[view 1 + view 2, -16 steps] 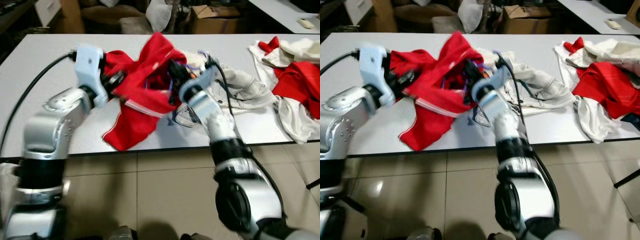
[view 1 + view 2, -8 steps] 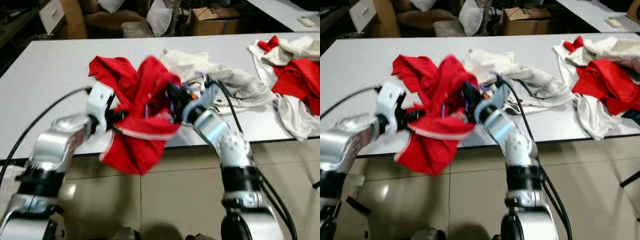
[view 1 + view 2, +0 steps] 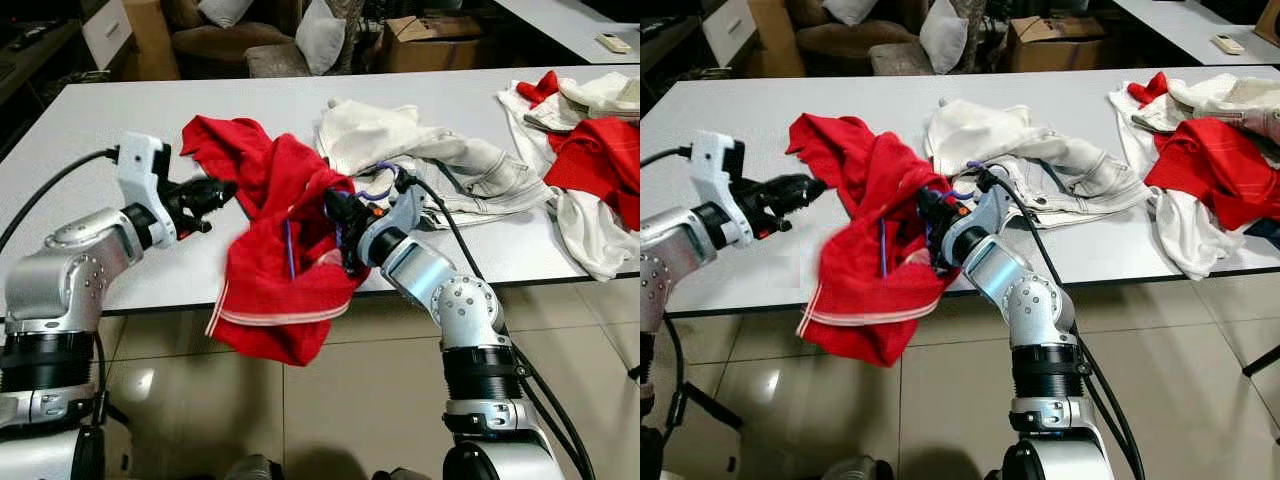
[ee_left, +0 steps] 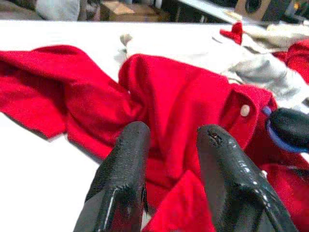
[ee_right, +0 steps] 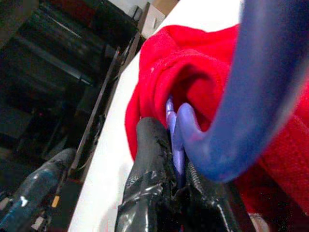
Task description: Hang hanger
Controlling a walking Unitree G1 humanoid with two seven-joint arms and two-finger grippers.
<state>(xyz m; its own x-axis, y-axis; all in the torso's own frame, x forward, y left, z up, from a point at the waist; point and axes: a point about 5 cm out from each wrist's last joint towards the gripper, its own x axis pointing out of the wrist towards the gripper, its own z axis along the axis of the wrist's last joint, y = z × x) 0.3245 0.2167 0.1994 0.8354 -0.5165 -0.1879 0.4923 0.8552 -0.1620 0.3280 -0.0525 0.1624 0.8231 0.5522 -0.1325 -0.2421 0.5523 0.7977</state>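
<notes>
Right gripper (image 3: 340, 222): pressed together on the hanger (image 5: 270, 87), a blue-violet plastic one. In the right wrist view the black fingers (image 5: 149, 179) pinch a thin part of it, with the thick blue curve crossing in front. Most of the hanger is buried in the red shirt (image 3: 285, 270); from the head views only a short violet loop at 12 o'clock of the gripper and a thin blue line down inside the shirt can be made out. Its full shape cannot be read.

The shirt hangs from that grip over the near bench (image 3: 120, 120) edge, its lower half draping below the edge toward the floor (image 3: 330, 410). Its upper part trails to 10 o'clock, lying bunched on the bench.

Left gripper (image 3: 208, 195): at 9 o'clock of the shirt, just beside it, fingers spread and holding nothing. The left wrist view shows the two fingers (image 4: 123, 179) apart with the red cloth beyond them; whether the tips touch the cloth cannot be told.

At 1 o'clock of the right gripper lies a white garment (image 3: 420, 155), crumpled. At 3 o'clock, well apart, a pile of clothes (image 3: 585, 140), red and white, is cut off by the frame edge. Beyond the bench, cushions and a cardboard box (image 3: 430, 40), partly cut off.
</notes>
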